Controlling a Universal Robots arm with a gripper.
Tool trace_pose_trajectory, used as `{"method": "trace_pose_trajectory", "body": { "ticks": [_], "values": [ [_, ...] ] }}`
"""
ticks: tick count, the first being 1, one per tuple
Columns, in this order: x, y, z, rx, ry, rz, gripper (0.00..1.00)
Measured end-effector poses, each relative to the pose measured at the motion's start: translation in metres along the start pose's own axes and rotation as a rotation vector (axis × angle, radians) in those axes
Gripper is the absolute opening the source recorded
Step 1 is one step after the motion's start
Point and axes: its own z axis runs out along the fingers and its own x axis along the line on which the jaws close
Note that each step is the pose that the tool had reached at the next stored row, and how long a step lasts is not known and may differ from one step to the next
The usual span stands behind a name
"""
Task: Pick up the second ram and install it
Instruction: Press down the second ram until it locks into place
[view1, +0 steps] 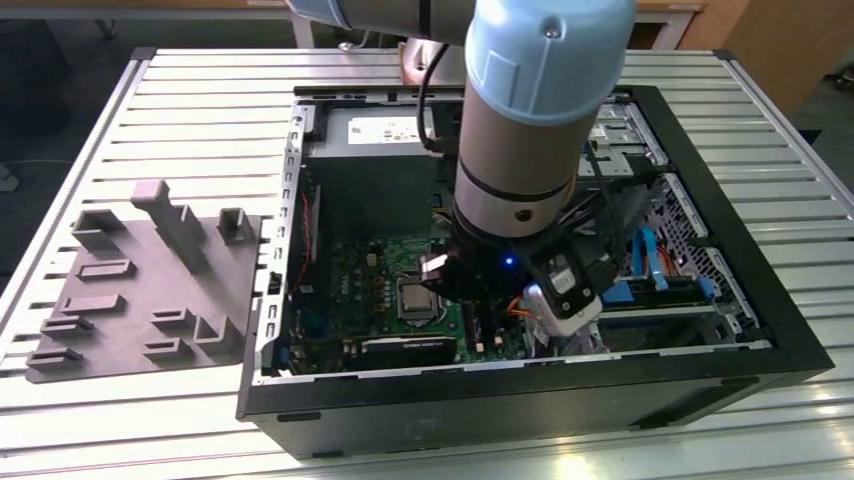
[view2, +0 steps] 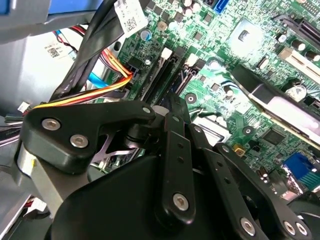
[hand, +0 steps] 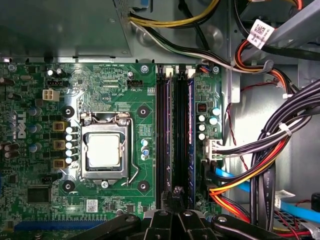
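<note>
Slatted metal bench (view1: 200, 100), open PC case (view1: 747, 250). Gripper (hand: 176, 192) sits low over the motherboard's RAM slots (hand: 165, 135); finger state: shut. Second ram (hand: 190, 135) looks seated in its slot. Likely seating step; next needs straight, even downward pressure.

Slatted metal worktop (view1: 200, 110). On it: grey moulded fixture plate (view1: 147, 290) toward exterior view's left, open black computer case (view1: 534, 390) just beside, right.
</note>
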Motion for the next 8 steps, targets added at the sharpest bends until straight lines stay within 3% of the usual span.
{"method": "trace_pose_trajectory", "body": {
  "ticks": [8],
  "values": [
    [-0.0001, -0.0014, 0.0036, 0.0002, 0.0000, 0.000, 0.11]
  ]
}}
